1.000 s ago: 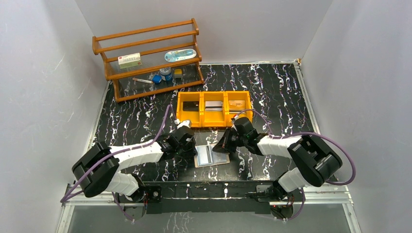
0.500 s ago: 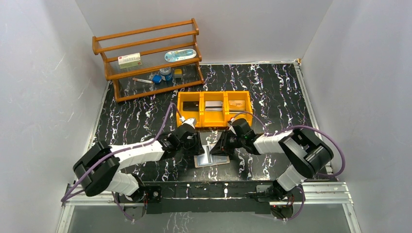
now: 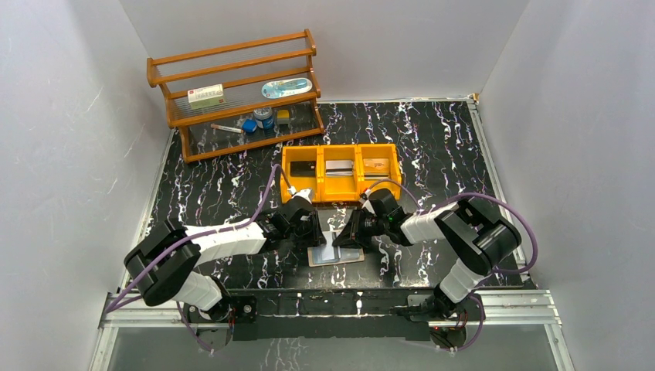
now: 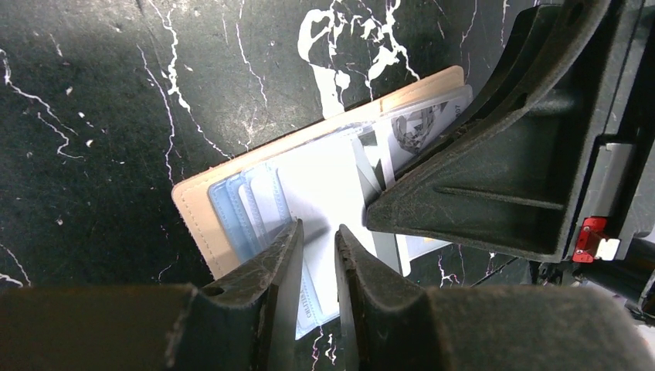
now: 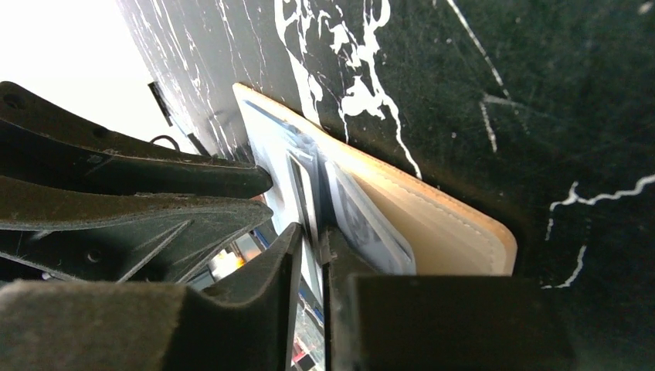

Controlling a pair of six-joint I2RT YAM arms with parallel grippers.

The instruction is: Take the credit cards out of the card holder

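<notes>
Honestly, left fingers [image 4: 263, 294] and right fingers [image 5: 255, 301] look nearly shut, grip unclear. Unpinned, the holder [image 4: 193, 209] between them could lift with the card [image 4: 324, 178].

The jaws are slightly open over a card [image 5: 307, 202] lying in the card holder [image 5: 432, 212].

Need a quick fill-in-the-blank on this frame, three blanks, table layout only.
1. The ___ lies open on the black marble table, between the left gripper and the right gripper.
2. The yellow bin behind them has ___ compartments.
3. The wooden rack stands at the table's far ___ corner.

Missing words: card holder; three; left.
</notes>
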